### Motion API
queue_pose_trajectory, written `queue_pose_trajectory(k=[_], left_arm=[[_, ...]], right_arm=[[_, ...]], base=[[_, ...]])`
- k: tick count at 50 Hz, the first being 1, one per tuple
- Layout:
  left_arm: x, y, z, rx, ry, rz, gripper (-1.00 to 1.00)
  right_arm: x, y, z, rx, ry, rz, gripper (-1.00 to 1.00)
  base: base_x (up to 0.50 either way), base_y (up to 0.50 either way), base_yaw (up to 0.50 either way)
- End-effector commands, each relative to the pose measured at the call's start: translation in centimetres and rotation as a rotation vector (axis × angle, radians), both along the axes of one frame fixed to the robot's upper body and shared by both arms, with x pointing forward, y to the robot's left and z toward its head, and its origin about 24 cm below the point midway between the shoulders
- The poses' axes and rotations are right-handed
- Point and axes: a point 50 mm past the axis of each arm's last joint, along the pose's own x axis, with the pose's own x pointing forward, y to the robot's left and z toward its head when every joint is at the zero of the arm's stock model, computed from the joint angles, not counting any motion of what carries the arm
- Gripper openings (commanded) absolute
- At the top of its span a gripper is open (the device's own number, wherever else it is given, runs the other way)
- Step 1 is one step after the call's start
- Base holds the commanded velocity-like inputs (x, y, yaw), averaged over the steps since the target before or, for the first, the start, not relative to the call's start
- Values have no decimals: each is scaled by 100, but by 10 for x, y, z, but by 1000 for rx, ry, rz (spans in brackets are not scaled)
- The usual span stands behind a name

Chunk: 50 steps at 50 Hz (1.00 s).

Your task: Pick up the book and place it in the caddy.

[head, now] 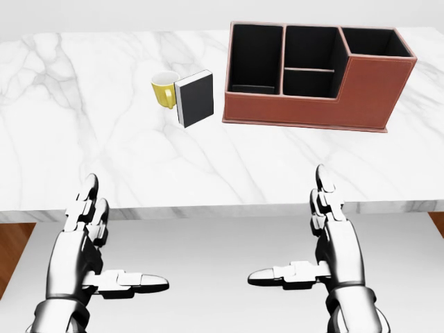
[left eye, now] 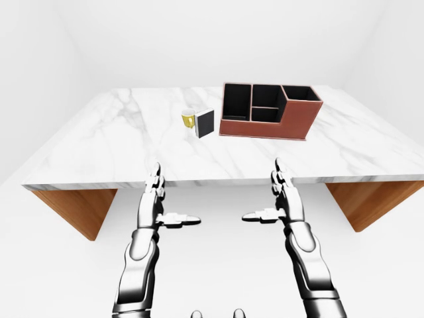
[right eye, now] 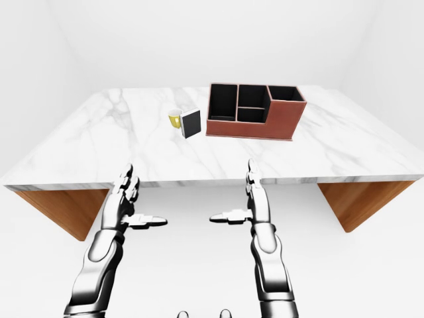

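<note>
Book (head: 195, 98): it is seen standing upright on the marble table (head: 83, 139), touching or just beside a yellow mug (head: 164, 88) on its left in the head view, and near the caddy (head: 316, 76) on its right, apart from it. Nothing has been grasped yet; the step in hand is judged to be the approach. Both hands are held low, short of the table's near edge, the left hand (head: 87, 260) and right hand (head: 326, 253) each with fingers spread and thumb pointing inward, holding nothing. A reach across the table is called for next, with the fingers closed on the book's thin sides without the mug being knocked. The book is a slim dark slab with a pale page edge. The caddy is a reddish-brown box with black-lined compartments, its right part taller. The table is glossy, grey-veined, on wooden supports.
</note>
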Motion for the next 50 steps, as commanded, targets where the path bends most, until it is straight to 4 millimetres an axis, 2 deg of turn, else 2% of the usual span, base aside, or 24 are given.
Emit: queue_pose_trajectory(k=[1,6,8,9,10,25,30,32,41,45,50], left_arm=[[2,4,33,7,-128,-22,100],[7,5,58,4,-233,-53,100],[7,5,59,4,-234,-53,100],[11,7,74,7,-296,-60,100],[14,8,80,10,-319,-64,100],[55,10,141,28,-490,-118,100],[74,12,151,39,-479,-122,100],[88,14,159,38,-466,-119,100],[115,17,168,51,-407,-101,100],[116,17,169,53,-405,-100,100],[115,16,165,60,-397,-103,100]], right_arm=[[4,-1,20,-54,-36,7,100],[12,-1,32,-76,-81,15,100],[12,-1,33,-76,-82,15,100],[18,0,44,-89,-125,23,100],[20,1,49,-96,-143,27,100],[61,6,96,-156,-273,68,100],[74,7,114,-193,-308,86,100],[83,6,125,-192,-325,78,100],[106,4,148,-213,-330,82,100],[108,6,157,-209,-355,105,100],[106,9,159,-226,-365,120,100]], base=[[0,0,0],[0,0,0],[0,0,0],[0,0,0],[0,0,0],[0,0,0],[0,0,0],[0,0,0],[0,0,0],[0,0,0],[0,0,0]])
